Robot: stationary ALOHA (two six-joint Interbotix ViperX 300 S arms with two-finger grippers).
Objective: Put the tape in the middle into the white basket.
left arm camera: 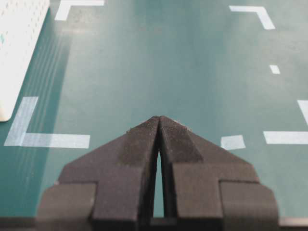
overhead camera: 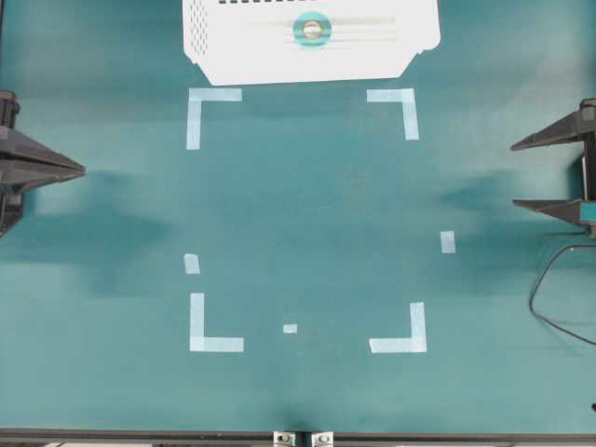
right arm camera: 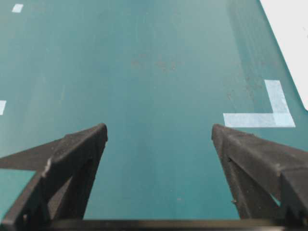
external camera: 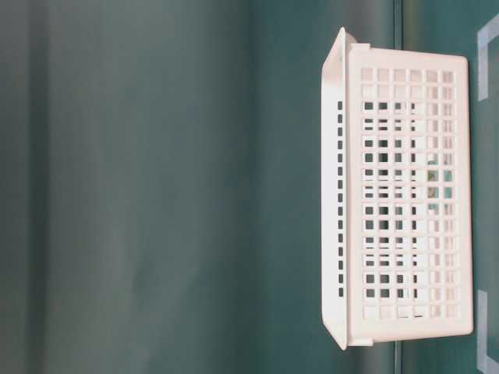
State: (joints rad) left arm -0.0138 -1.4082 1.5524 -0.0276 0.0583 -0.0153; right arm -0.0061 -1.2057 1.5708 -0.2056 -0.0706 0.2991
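Note:
The tape [overhead camera: 311, 30], a small mint ring with a pale core, lies flat on the bottom of the white basket [overhead camera: 391, 58] at the table's far edge. The table-level view shows the white basket [external camera: 405, 86] side-on, and a faint teal patch behind its grid holes may be the tape. My left gripper [overhead camera: 82, 170] rests at the left edge, shut with its fingertips [left arm camera: 150, 124] touching and nothing between them. My right gripper [overhead camera: 513, 175] stands at the right edge, open and empty, its fingers [right arm camera: 96, 134] wide apart over bare mat.
Pale-blue L-shaped strips [overhead camera: 207, 101] mark the four corners of a rectangle on the teal mat. Small pale square bits [overhead camera: 448, 241] lie near its sides. A black cable [overhead camera: 549, 298] loops at the right edge.

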